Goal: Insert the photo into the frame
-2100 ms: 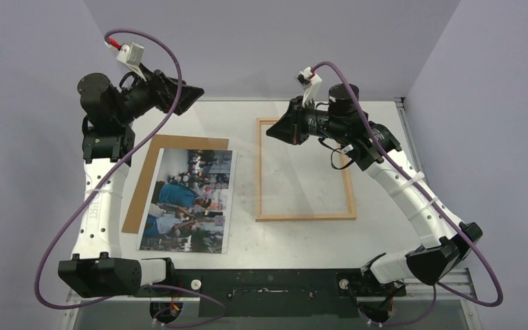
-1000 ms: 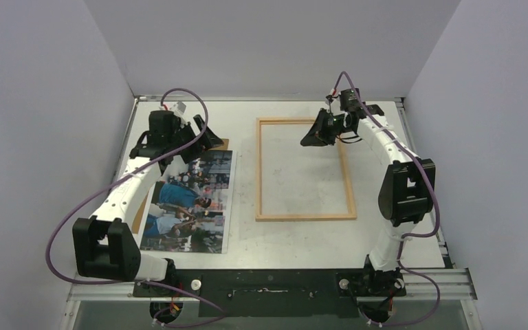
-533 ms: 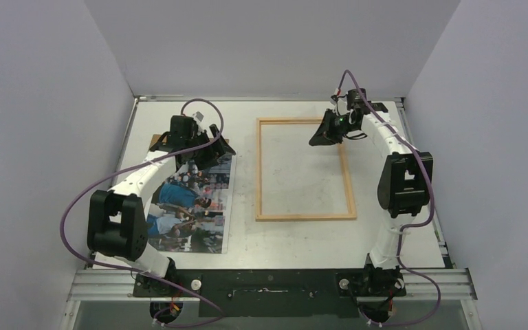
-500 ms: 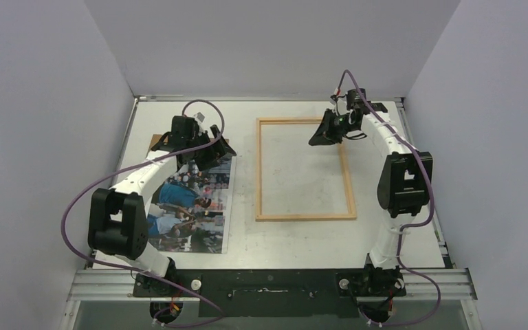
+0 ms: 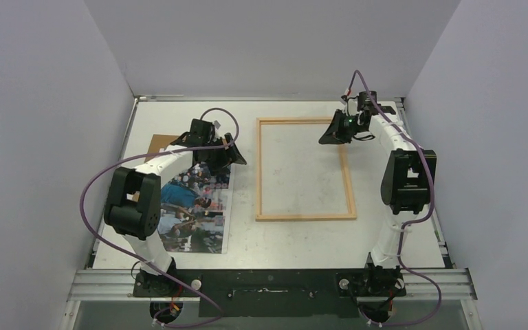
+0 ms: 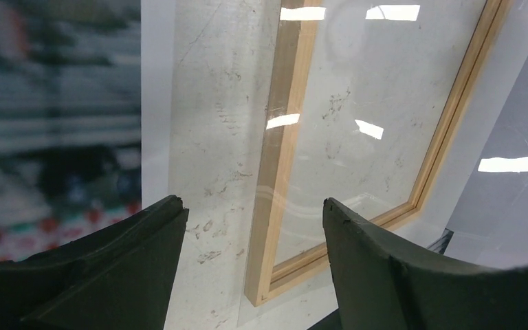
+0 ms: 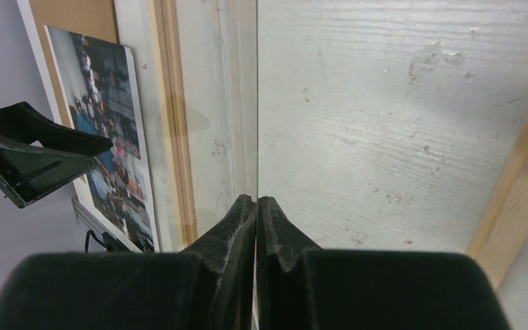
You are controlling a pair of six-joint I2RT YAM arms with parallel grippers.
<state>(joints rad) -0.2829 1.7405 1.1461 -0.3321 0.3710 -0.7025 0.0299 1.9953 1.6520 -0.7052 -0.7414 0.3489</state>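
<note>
so: photo beside the frame, left gripper open over its far corner

the frame (image 5: 258, 172) lies flat on the tabletop (image 5: 302, 240), long sides running away from the arm bases. nothing but the scuffed tabletop and a clear, shiny sheet over it shows inside its wooden border. the photo (image 5: 196, 206) lies face up to the left of the frame, parallel to it. a narrow strip of bare tabletop lies between the two, so they do not touch. a corner of a brown backing board (image 5: 157, 143) shows beyond the photo's far left corner, on the side away from the frame.

the left gripper (image 5: 232, 156) hangs just left of the frame's left rail, over the photo's far right corner. its two fingers stand well apart with nothing between them. in the left wrist view that gap looks down on bare tabletop and one corner of the frame, and the photo is a blurred band at the left edge. the gripper does not touch the photo.

the right gripper (image 5: 326, 137) sits over the far right part of the frame, just inside the right rail. its fingers are pressed together. in the right wrist view a thin straight line runs up from the fingertips across the frame's inside. whether anything is pinched there cannot be told.
</note>
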